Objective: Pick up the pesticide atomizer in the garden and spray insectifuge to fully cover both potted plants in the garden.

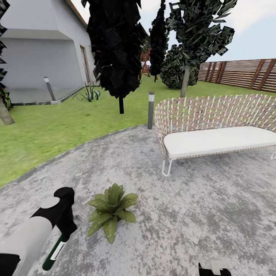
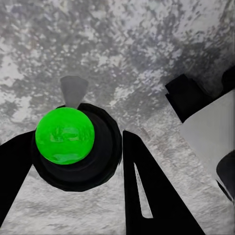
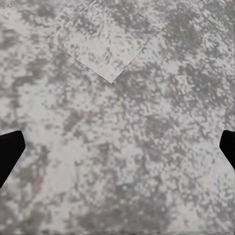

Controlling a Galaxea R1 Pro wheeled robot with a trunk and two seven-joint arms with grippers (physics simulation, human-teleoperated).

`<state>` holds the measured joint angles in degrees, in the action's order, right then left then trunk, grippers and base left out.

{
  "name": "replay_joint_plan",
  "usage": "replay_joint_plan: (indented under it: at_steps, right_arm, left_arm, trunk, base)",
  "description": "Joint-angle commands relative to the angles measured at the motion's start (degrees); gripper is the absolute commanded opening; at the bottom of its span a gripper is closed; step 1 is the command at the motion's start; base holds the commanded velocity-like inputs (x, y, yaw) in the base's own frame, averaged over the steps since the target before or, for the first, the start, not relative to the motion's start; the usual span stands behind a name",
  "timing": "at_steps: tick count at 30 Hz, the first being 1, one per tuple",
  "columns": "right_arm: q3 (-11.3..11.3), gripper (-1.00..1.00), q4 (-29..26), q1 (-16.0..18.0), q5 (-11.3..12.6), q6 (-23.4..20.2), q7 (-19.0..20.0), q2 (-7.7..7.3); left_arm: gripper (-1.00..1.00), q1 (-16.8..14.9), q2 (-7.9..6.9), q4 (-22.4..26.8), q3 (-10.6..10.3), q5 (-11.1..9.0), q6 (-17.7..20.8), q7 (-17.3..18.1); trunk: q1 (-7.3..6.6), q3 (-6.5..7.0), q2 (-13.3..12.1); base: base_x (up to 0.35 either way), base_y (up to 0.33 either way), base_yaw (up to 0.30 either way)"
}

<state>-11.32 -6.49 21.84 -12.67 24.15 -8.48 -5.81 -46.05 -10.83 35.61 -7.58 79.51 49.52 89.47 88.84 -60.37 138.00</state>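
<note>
The pesticide atomizer [image 1: 53,253], a dark green bottle with a pale label, hangs down from my left gripper [image 1: 64,229], which is shut on its upper part at the lower left of the head view. In the left wrist view the atomizer [image 2: 66,136] shows end-on as a bright green dome in a black ring between the black fingers [image 2: 147,186]. One potted plant [image 1: 110,212], a low rosette of broad green leaves, stands on the grey stone patio [image 1: 161,230] just right of the bottle; leaves hide its pot. My right gripper [image 3: 117,147] is open over bare stone.
A wicker bench [image 1: 214,126] with a white cushion stands on the patio at the right. A grey bollard lamp [image 1: 151,109] is at the patio's far edge, with another [image 1: 49,88] by the house. Lawn [image 1: 46,130], dark trees and a brown slatted fence [image 1: 245,73] lie beyond.
</note>
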Motion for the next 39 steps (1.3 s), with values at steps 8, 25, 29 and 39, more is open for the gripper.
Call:
replay_joint_plan:
  at_steps: [8,25,29,39]
  right_arm:
    - [-0.37,1.0,0.08,0.05,-0.54,0.2,-0.23,-0.03]
    - [-0.37,1.0,0.08,0.03,-0.6,0.2,-0.17,-0.04]
    - [-0.36,1.0,0.08,0.05,-0.61,0.2,-0.22,0.23]
    - [-0.24,1.0,-0.02,0.05,-0.63,0.2,-0.01,0.37]
  left_arm:
    - [-1.0,2.95,-0.16,0.33,2.93,-0.06,0.17,0.53]
    - [-1.0,14.31,-0.32,-0.44,16.69,-30.5,-41.46,-29.74]
    - [-1.0,14.58,0.1,-0.41,22.09,-30.8,-47.37,-29.32]
    - [-1.0,14.68,0.42,-0.11,22.91,-31.6,-47.96,-29.5]
  trunk:
    - [-0.03,-0.05,0.02]
    - [-0.03,0.1,0.02]
    - [-0.03,0.23,0.02]
    - [-0.03,0.29,0.02]
  base:
    - [-0.118,0.316,0.0]
    - [-0.162,0.309,-0.145]
    - [-0.176,0.294,-0.262]
    - [-0.121,0.185,-0.054]
